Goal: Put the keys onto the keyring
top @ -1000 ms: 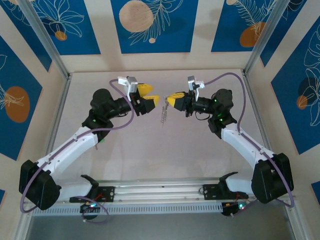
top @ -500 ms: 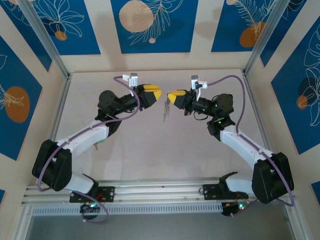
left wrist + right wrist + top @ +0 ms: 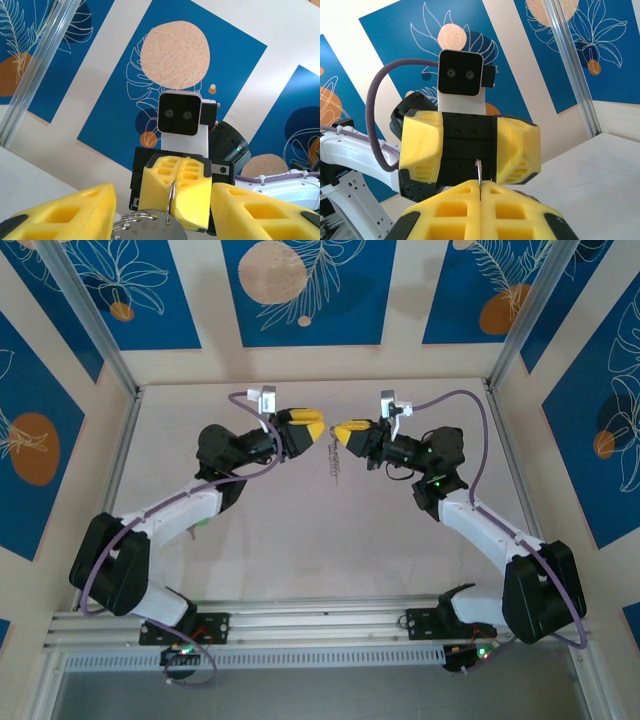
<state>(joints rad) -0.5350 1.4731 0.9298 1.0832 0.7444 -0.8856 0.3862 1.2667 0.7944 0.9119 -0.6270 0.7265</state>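
Item: right pincer point(image 3: 340, 432), yellow fingers pressed flat together, clamped on the keyring point(image 3: 479, 172), a thin grey wire rising from the seam between the pads. Item: left pincer point(image 3: 312, 430), jaws standing apart with a split ring and a round disc seen low between them, its tips facing the right pincer's tips and just beside them. Item: the keys point(image 3: 333, 465), a small silvery cluster hanging below the two sets of tips, clear of the counter point(image 3: 300, 540). From the left wrist a split ring point(image 3: 131, 220) and a round stamped disc point(image 3: 155, 231) show low between that pincer's jaws; whether they touch the jaws cannot be told. Location: in the air over the far half of the counter, about midway between its left and right edges. Step in hand, as judged: the left pincer is to take one key, or the loop's free side, so that a key's hole can be fed onto the wire. Handling notes: hold the right grip firm and motionless, since so thin a wire could pivot in the pads. Bring the left jaws in slowly, level with the loop. Let the dangling cluster settle before closing. Close on one piece alone, near its edge, leaving the hole unobstructed. Risk: a sideways tug may twist the loop out of the seam and drop the lot onto the counter.
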